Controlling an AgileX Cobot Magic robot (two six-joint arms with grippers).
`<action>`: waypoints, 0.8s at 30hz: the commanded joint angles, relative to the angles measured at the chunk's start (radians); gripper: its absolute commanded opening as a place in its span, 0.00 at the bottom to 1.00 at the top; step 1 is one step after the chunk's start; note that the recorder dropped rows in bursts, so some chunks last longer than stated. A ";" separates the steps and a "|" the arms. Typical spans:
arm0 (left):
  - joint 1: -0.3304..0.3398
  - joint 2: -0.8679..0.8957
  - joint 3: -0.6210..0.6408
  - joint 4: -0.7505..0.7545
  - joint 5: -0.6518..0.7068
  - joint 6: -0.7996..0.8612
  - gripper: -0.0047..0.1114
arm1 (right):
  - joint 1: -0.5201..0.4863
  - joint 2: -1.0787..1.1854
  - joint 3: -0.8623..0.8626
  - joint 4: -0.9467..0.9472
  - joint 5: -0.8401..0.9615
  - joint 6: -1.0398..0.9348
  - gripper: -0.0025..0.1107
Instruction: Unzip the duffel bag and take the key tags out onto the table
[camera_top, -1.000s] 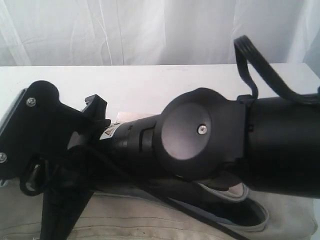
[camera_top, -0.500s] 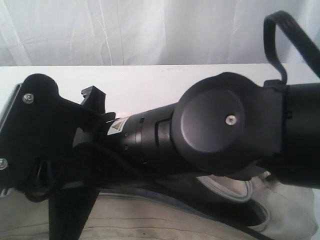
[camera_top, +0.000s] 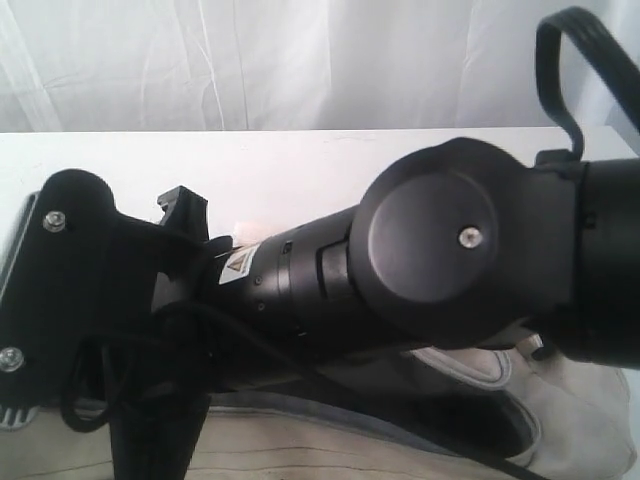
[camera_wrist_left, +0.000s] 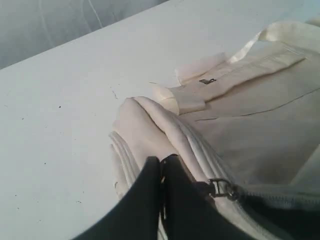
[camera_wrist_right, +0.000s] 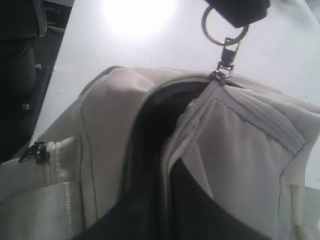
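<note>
The cream-white duffel bag (camera_top: 300, 450) lies on the white table (camera_top: 300, 160), its top zipper partly open onto dark lining (camera_wrist_right: 150, 130). In the left wrist view my left gripper (camera_wrist_left: 162, 162) is shut at the bag's end, beside the metal zipper pull (camera_wrist_left: 221, 188). The right wrist view shows the left gripper (camera_wrist_right: 235, 10) holding the pull's ring (camera_wrist_right: 225, 27) up. My right gripper (camera_wrist_right: 167, 190) is shut on the bag's zipper edge at the opening. The key tags are out of view. The black right arm fills the exterior view and hides the grippers there.
A webbing handle (camera_wrist_left: 280, 32) lies across the bag's side. A side pocket's zipper pull (camera_wrist_right: 37, 150) hangs on the bag's end. A white curtain (camera_top: 300, 60) stands behind the table. Bare tabletop (camera_wrist_left: 60, 100) spreads beyond the bag.
The right arm has shifted to the right in the exterior view, and more of the bag's open mouth shows under it. The right arm's mount has sunk slightly.
</note>
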 joint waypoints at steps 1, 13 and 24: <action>0.003 -0.004 -0.004 0.141 0.055 -0.037 0.04 | -0.004 -0.012 0.001 -0.017 0.133 0.008 0.02; 0.003 0.131 -0.004 0.330 0.004 -0.222 0.04 | -0.004 -0.123 0.001 -0.017 0.179 0.008 0.02; 0.158 0.334 -0.004 0.558 -0.087 -0.511 0.04 | -0.004 -0.125 0.001 -0.065 0.267 0.067 0.02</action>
